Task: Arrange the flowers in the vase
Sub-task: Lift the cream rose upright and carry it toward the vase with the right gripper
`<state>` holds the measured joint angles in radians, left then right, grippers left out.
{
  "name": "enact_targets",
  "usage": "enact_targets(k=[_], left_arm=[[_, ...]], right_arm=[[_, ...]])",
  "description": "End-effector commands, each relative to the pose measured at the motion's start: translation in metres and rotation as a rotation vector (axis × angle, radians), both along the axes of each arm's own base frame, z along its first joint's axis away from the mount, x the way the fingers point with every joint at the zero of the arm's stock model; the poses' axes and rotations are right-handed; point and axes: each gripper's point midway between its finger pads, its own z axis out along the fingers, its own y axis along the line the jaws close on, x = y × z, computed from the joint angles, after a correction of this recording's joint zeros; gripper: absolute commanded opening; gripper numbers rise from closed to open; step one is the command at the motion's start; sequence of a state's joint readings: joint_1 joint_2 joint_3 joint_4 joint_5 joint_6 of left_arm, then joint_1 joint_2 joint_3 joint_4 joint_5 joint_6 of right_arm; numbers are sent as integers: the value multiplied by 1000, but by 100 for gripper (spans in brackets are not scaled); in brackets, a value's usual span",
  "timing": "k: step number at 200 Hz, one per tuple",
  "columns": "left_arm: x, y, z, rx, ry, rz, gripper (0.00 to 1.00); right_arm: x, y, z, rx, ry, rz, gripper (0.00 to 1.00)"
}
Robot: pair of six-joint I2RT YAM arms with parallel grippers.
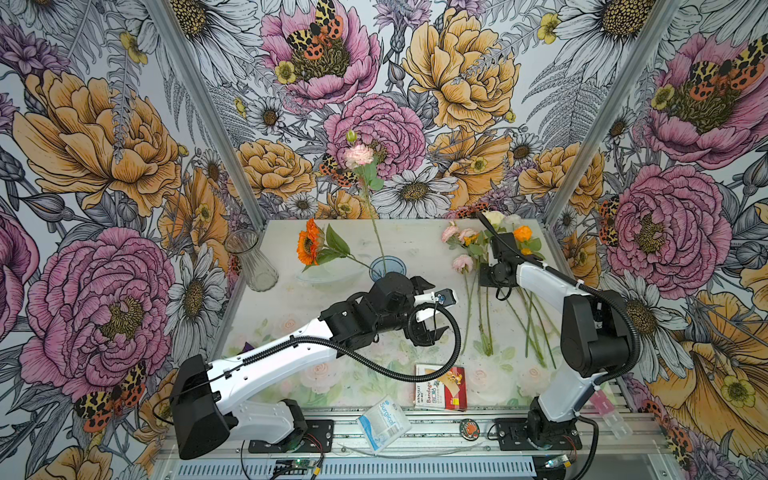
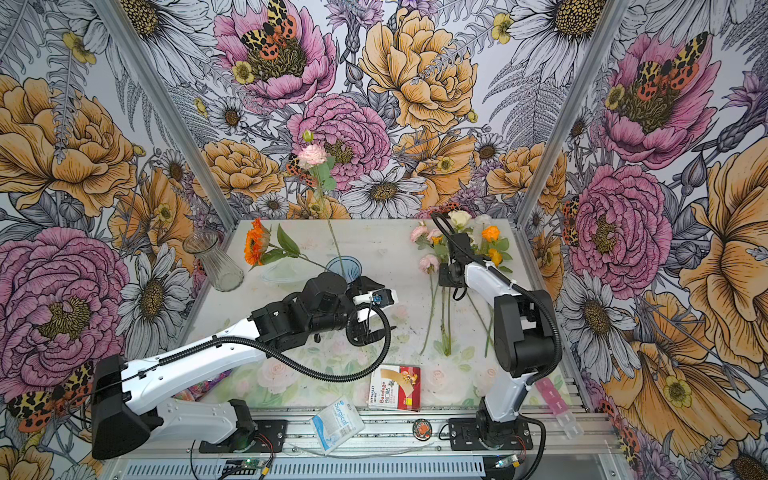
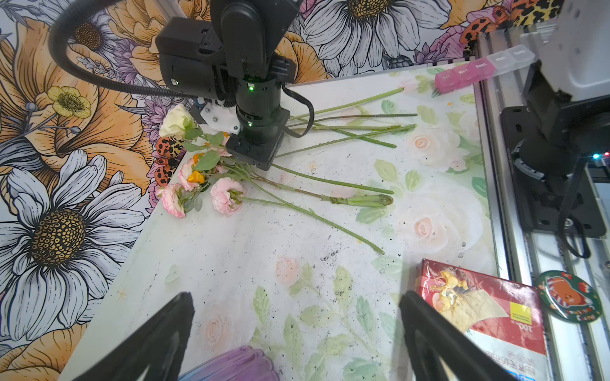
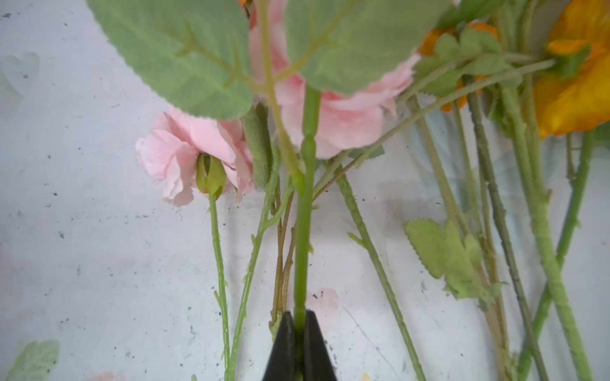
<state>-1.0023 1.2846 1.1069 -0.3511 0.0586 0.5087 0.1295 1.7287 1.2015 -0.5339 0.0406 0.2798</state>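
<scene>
- Step in hand: picking the next flower from the loose pile; the right gripper [image 4: 299, 318] has its fingers pinched shut on 1 green stem [image 4: 303, 237], below its leaves, low among the others
- The rest of the flowers [image 1: 462, 262] lie flat on the far right of the table [image 1: 415, 245], stems crossing and heads bunched together
- The blue vase [image 1: 384, 266] stands mid-table, well apart from the pile, with a pink flower [image 1: 358, 156] upright in it and an orange flower [image 1: 308, 247] leaning out sideways, so 2 look placed
- The left gripper [image 3: 295, 297] hangs near the blue vase with fingers spread wide, holding nothing
- Next move, as I judge it: lift straight up so neighbouring stems and leaves fall away, carry the stem across, tip its cut end down and feed it in beside the 2 there without knocking the blue vase
</scene>
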Motion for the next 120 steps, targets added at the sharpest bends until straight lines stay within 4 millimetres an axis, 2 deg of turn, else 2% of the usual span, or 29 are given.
enact_targets(k=[1, 27, 42, 54, 69, 85, 120], left_arm=[[0, 3, 4, 2, -25, 1, 99], [-1, 4, 8, -4, -35, 1, 99], [-2, 5, 10, -8, -40, -1, 99], [-1, 6, 12, -10, -46, 3, 99], [-1, 9, 16, -13, -60, 9, 99], [-2, 15, 27, -26, -76, 11, 99], [-10, 35, 55, -83, -89, -34, 99]], right_arm=[[-14, -14, 21, -68, -8, -11, 0], [-29, -42, 41, -211, -10, -66, 0], [-32, -46, 61, -222, -58, -77, 0], [-32, -42, 80, -196, -110, -69, 0], [-29, -26, 110, -128, -197, -23, 0], [-25, 1, 153, -50, -340, 49, 0], [-36, 72, 255, 151, -732, 216, 0]])
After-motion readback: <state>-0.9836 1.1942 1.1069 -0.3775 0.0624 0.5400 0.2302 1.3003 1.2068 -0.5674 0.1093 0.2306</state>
